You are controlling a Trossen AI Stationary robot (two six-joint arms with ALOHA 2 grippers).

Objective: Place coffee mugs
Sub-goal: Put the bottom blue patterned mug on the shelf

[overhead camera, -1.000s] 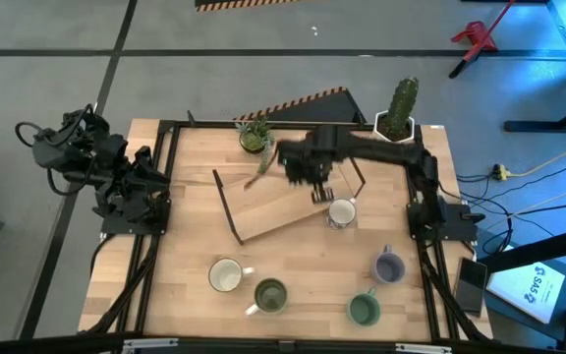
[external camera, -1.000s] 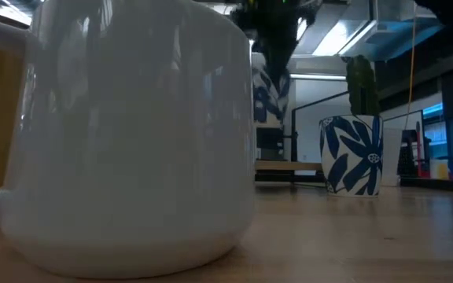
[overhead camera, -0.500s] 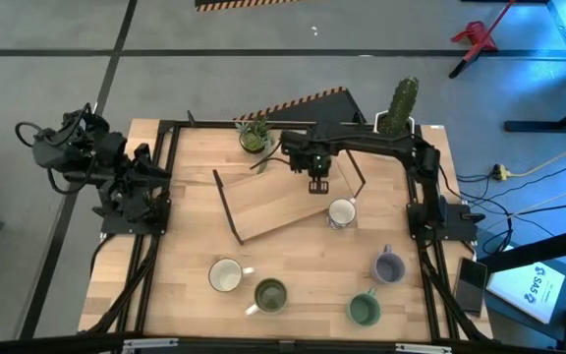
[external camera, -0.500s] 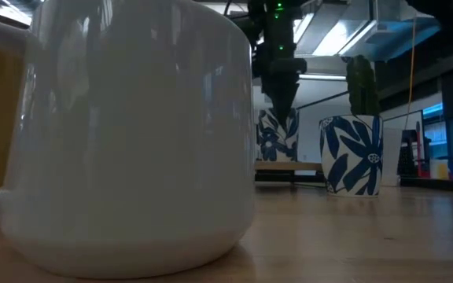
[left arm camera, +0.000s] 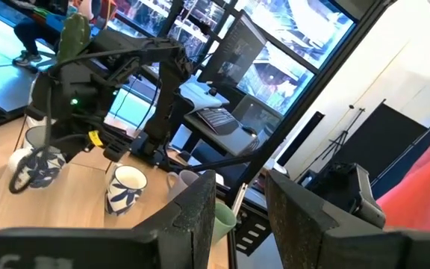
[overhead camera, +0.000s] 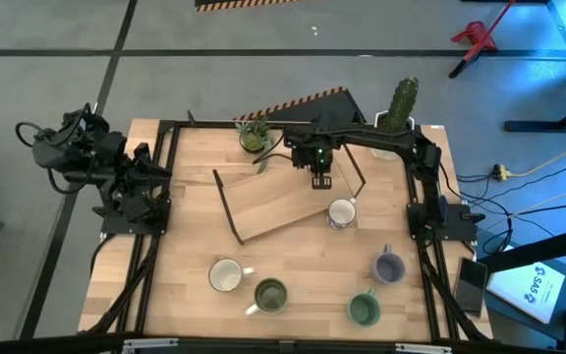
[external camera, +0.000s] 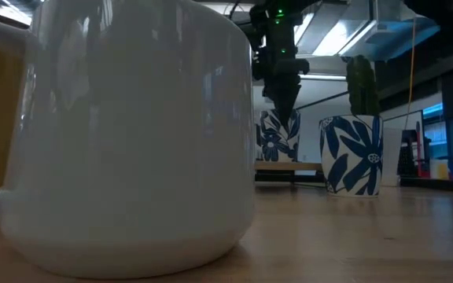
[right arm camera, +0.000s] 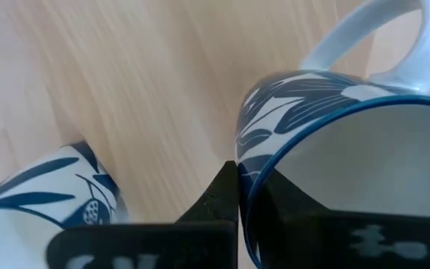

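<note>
Starting at the near edge of the table [overhead camera: 190,236]: a plain white mug [overhead camera: 226,275], olive mug [overhead camera: 270,294] and teal mug [overhead camera: 364,310] stand in a loose row, w/ the lavender mug [overhead camera: 388,265] a bit farther, on the right. The olive-lined one fills most of the low view. Farther in, right of centre, a white mug w/ dark-blue leaf pattern [overhead camera: 341,212] stands upright just beside the near-right corner of a tilted wooden board [overhead camera: 273,206]. Beyond it, the right gripper [overhead camera: 320,177] points down over the board's far-right part, nipped tight on the rim of a second leaf-pattern mug [right arm camera: 334,149], one finger [right arm camera: 226,190] outside the wall. This mug hangs upright under it; can't tell if it touches the board. Far edge: small green plant [overhead camera: 254,136] and cactus pot [overhead camera: 394,123]. The left gripper [left arm camera: 241,183] waits folded at the table's left side, fingers slightly apart, holding nothing.
</note>
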